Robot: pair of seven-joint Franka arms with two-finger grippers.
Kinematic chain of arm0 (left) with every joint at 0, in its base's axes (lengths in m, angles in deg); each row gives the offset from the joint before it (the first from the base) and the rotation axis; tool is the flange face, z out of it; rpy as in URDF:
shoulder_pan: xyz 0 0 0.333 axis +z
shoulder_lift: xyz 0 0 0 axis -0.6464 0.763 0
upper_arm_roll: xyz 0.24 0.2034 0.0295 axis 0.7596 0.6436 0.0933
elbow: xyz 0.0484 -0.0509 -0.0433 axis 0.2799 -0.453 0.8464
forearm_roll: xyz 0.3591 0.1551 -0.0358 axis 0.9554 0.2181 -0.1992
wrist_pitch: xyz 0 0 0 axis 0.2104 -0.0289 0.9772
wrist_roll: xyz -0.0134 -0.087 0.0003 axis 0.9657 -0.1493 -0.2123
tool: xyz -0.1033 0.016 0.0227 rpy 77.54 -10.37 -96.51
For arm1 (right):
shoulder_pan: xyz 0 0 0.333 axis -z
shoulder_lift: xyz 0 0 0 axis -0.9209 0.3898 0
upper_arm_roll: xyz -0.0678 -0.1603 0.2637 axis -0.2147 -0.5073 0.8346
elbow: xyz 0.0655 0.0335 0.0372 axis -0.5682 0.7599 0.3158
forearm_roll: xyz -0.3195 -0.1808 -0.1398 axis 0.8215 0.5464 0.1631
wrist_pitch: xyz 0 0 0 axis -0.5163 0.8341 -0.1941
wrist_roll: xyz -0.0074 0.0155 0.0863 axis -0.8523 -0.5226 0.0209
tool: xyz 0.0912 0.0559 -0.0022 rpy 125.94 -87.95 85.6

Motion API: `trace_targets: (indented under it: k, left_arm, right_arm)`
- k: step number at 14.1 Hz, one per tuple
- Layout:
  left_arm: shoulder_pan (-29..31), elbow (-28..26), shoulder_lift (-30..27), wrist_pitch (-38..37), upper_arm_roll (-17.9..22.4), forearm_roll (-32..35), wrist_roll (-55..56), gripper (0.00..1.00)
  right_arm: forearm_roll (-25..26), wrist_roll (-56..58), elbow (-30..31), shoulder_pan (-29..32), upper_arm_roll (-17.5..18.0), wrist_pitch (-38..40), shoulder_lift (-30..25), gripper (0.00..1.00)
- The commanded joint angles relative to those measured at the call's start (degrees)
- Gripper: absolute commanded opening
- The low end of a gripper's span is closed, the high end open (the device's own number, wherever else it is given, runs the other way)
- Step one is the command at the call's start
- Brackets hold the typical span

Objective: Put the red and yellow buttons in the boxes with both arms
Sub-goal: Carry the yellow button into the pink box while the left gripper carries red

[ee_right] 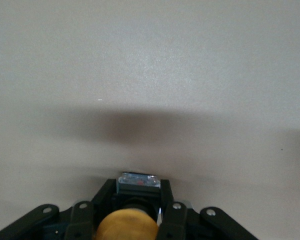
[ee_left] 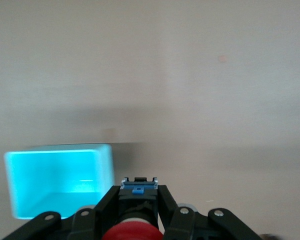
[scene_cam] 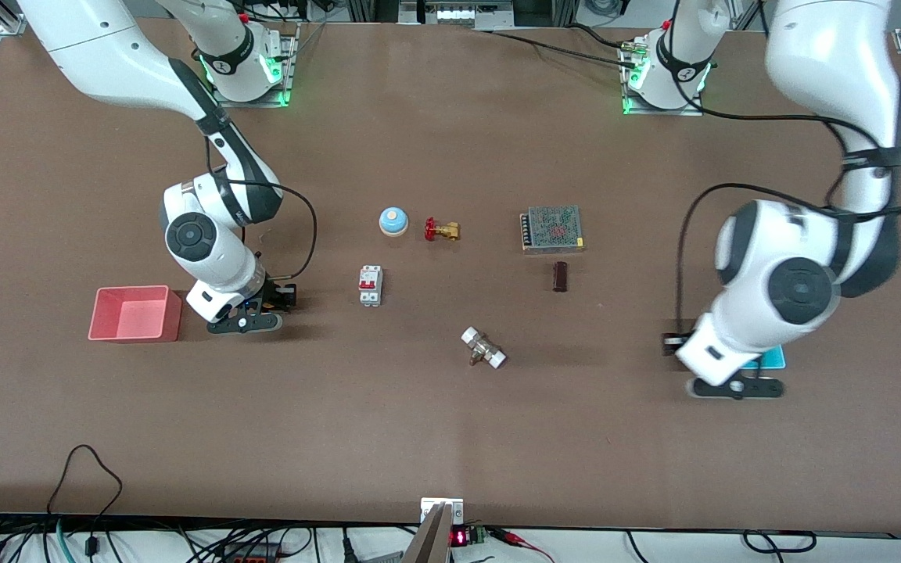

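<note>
My left gripper [scene_cam: 736, 387] is shut on the red button [ee_left: 131, 231] and holds it above the table, right beside the cyan box [scene_cam: 767, 358]. In the left wrist view the gripper [ee_left: 138, 192] is next to the cyan box [ee_left: 55, 182], which is empty. My right gripper [scene_cam: 245, 322] is shut on the yellow button [ee_right: 126, 227] and hangs low over bare table beside the empty pink-red box [scene_cam: 135, 314]. The right wrist view shows its gripper [ee_right: 138, 192] over bare table only. The arms hide both buttons in the front view.
In the middle of the table are a blue dome bell [scene_cam: 393, 221], a brass valve with a red handle [scene_cam: 441, 230], a white circuit breaker [scene_cam: 370, 285], a mesh-topped power supply [scene_cam: 551, 228], a dark cylinder [scene_cam: 560, 276] and a metal fitting [scene_cam: 483, 348].
</note>
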Motion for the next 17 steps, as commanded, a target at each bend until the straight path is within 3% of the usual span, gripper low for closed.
trace_targets:
  k: [1, 3, 5, 8, 12, 17]
  left_arm:
    - [5.2, -4.2, -1.1, -0.7, -0.7, 1.0, -4.3, 0.13]
    - [7.6, -7.0, -0.4, -0.1, -0.6, 1.1, -4.4, 0.13]
    - [8.4, -8.8, 0.2, 1.2, -0.5, 1.1, -4.3, 0.12]
    - [9.4, -12.8, 0.7, 7.7, -0.5, 1.1, -4.7, 0.12]
    - [9.6, -18.2, 1.5, 19.0, -0.5, 1.1, -4.7, 0.12]
    - [10.2, -19.0, 2.6, 21.7, -0.5, 1.2, -4.8, 0.13]
  right_arm:
    - [0.1, 0.7, -0.8, 1.6, 0.1, 6.3, -5.6, 0.0]
    - [0.0, 3.9, -2.1, 3.8, 0.0, 13.1, -10.9, 0.0]
    - [-4.0, 12.3, -3.8, 6.6, -0.7, 17.4, -13.6, 0.0]
    - [-7.3, 23.7, -4.8, 8.9, -6.3, 18.0, -14.6, 0.0]
    - [-7.5, 31.9, -7.2, 13.2, -8.9, 16.8, -10.4, 0.0]
    - [-7.1, 33.2, -8.9, 14.2, -8.9, 8.6, -3.3, 0.0]
